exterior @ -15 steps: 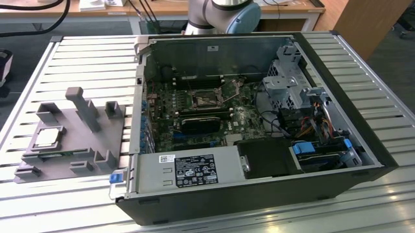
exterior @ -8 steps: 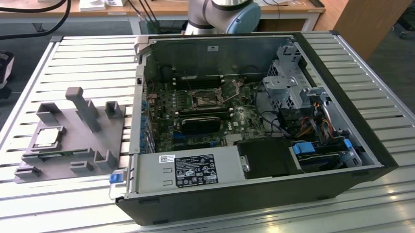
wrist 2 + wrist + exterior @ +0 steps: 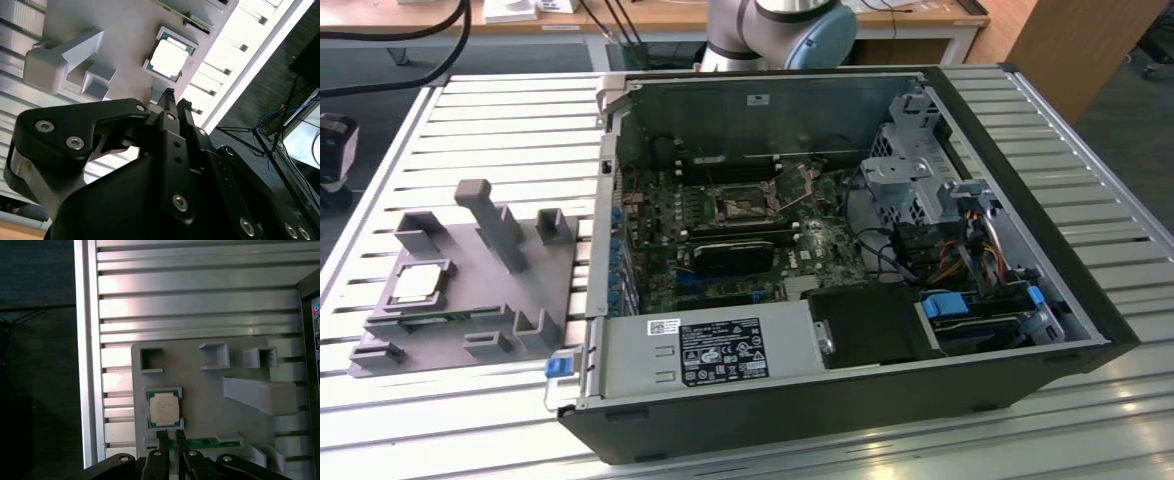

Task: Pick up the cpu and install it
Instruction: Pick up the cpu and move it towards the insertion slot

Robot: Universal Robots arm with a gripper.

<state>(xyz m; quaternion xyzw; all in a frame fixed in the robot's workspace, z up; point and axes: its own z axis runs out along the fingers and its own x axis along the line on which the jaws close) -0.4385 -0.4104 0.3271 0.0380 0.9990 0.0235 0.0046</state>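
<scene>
Rims on the tray (image 3: pixel 200 390) frame the cpu (image 3: pixel 164 407) (end effector (image 3: pixel 170 434) hovering clear).

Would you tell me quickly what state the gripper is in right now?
Gripper: holds nothing, poised near the cpu lying on the tray; open or shut cannot be told.

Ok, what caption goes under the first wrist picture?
Gripper hangs over the grey tray, close to the cpu resting in it.
</scene>
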